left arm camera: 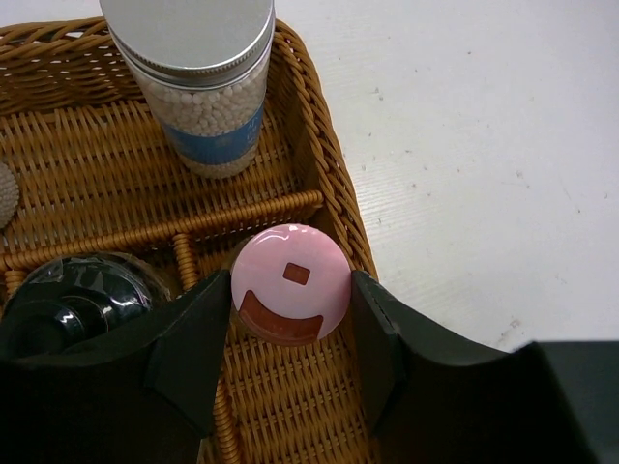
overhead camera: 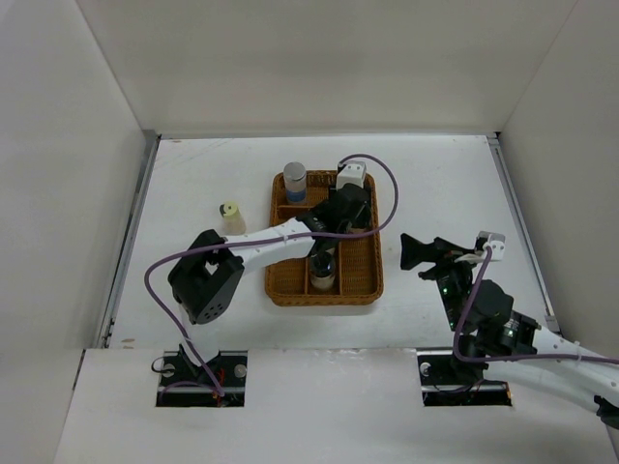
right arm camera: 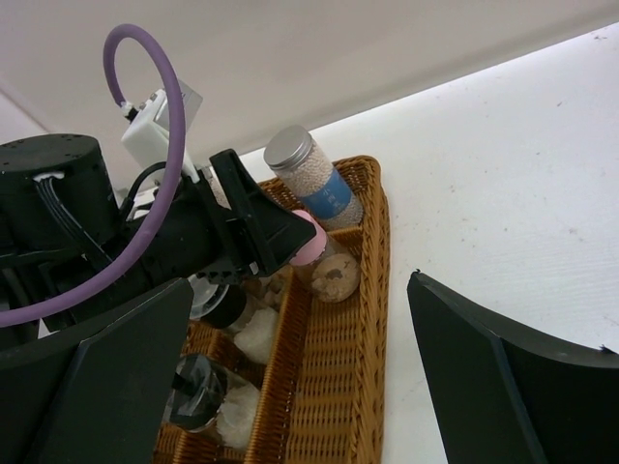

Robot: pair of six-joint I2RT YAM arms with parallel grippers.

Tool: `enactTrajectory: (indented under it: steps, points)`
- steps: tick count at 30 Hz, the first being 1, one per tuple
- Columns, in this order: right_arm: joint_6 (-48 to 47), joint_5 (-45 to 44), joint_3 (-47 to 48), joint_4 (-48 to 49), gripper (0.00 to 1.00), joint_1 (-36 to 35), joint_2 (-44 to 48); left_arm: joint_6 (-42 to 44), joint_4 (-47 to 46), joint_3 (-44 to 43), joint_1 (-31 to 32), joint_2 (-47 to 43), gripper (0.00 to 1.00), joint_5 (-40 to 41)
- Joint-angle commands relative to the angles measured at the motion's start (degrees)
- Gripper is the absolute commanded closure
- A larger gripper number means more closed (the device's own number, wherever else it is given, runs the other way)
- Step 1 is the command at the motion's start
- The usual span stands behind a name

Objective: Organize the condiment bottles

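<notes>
The left gripper [left arm camera: 291,290] reaches into the brown wicker tray [left arm camera: 327,159], its two black fingers [left arm camera: 189,343] pressed against either side of the pink-topped shaker's [right arm camera: 308,239] lid, so the jaws look to be pinching it. That shaker stands upright inside a compartment hard by the tray's outer wall, just across a woven divider from the silver-lidded jar [left arm camera: 198,87] with the blue label. A black-topped shaker [left arm camera: 73,300] sits in the neighbouring compartment. Whether the pink-topped shaker's base rests on the tray floor cannot be told. The right gripper [overhead camera: 416,255] hangs over the table [overhead camera: 445,184] to the right of the tray, jaws spread wide and holding nothing. This reads as the placing step for the pink-topped shaker. The next move would call for settling it fully, spreading the fingers and lifting straight up so the lid is not dragged sideways. A cream shaker [overhead camera: 229,215] stands on the table left of the tray and is likely next.
</notes>
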State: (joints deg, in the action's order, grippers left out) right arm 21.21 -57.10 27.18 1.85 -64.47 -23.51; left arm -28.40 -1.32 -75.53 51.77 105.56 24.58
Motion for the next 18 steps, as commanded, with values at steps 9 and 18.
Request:
enactTrajectory:
  steps: [9, 18]
  points:
    - [0.2, -1.1, 0.0, -0.3, 0.0, 0.2, 1.4, -1.1, -2.5, -1.8, -0.1, 1.2, 0.47, 0.0]
    - [0.1, -1.1, 0.1, -0.3, 0.0, 0.3, 1.3, -1.3, -2.1, -1.6, -0.2, 0.1, 0.41, 0.6]
